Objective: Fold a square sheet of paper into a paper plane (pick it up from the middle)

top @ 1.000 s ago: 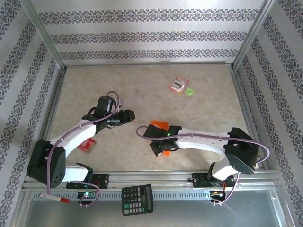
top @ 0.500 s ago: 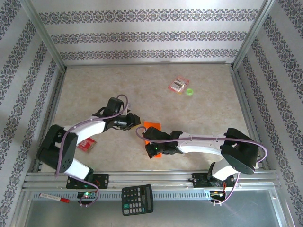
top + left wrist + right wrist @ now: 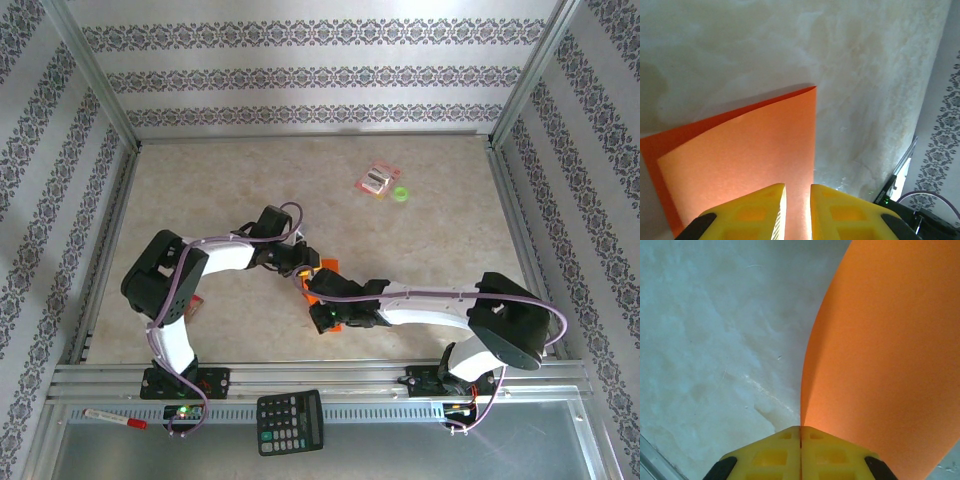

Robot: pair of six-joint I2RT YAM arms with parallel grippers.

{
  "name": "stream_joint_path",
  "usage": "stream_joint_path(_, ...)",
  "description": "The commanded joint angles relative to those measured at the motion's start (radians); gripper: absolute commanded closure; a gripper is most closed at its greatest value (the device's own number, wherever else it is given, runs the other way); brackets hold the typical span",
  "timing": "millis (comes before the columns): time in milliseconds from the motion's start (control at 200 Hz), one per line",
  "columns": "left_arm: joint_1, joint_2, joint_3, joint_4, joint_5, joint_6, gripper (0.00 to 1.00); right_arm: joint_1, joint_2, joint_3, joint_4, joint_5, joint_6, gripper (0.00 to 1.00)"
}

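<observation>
The square sheet of paper is bright orange and lies partly folded near the table's middle front, between both grippers. In the left wrist view one layer of the paper is doubled over a darker one, with a sharp corner at the far right. My left gripper hangs right over it, its yellow jaws a narrow gap apart with orange showing through the gap. My right gripper is shut on the paper's edge, and the paper curves up and away from the seam.
A pink-red packet and a small green ring lie at the back right. A red packet sits by the left arm. A black calculator and a red-capped pen rest on the front ledge.
The left arm has swung right from the open table to the paper, and its jaws have narrowed. The right gripper has shifted slightly left, still holding the paper.
</observation>
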Motion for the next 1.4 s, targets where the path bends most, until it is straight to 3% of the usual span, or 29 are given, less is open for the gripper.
stream_joint_path(0,-0.009,0.030,0.025,-0.055,-0.019,0.061,0.81,-0.022,-0.028,-0.019,0.026,-0.034,0.011,0.91)
stream_joint_path(610,-0.007,0.092,0.040,-0.094,-0.030,0.116,0.82,-0.084,-0.097,-0.070,0.039,-0.091,-0.001,0.80)
stream_joint_path(884,-0.009,0.099,0.039,-0.112,-0.032,0.130,0.83,-0.118,-0.088,-0.060,0.040,-0.105,-0.006,0.95)
stream_joint_path(1394,-0.008,0.118,0.052,-0.145,-0.038,0.166,0.83,-0.231,-0.035,-0.020,0.000,-0.212,-0.058,0.96)
